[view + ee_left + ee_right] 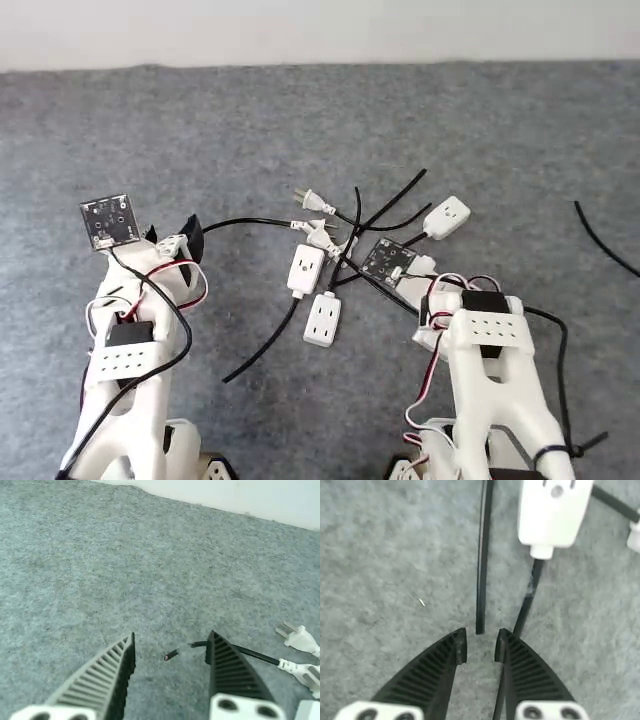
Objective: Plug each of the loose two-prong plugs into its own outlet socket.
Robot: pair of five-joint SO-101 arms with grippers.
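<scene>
grey carpet (300,120) covers the table; at the left the left gripper (172,240) is raised over it, well apart from the tangle of cords; in its own wrist view the left gripper (171,637) has its jaws spread wide and holds nothing, with the cut end of a black cable (171,655) lying on the carpet just past the gap; toward the middle, the upper plug (316,202) and the lower plug (320,232) lie loose near each other, the upper one's prongs pointing left, the lower one's right, neither one in a socket; just below them the near socket (305,268) and the low socket (322,318) lie face up, close together; black cords cross over and between them; further right the far socket (447,217) lies tilted, its cord running back toward the right arm; the right gripper (481,635) has its jaws parted by a narrow gap, gripping nothing, a thin cord end (480,625) just ahead of the tips and the far socket (552,512) beyond.
</scene>
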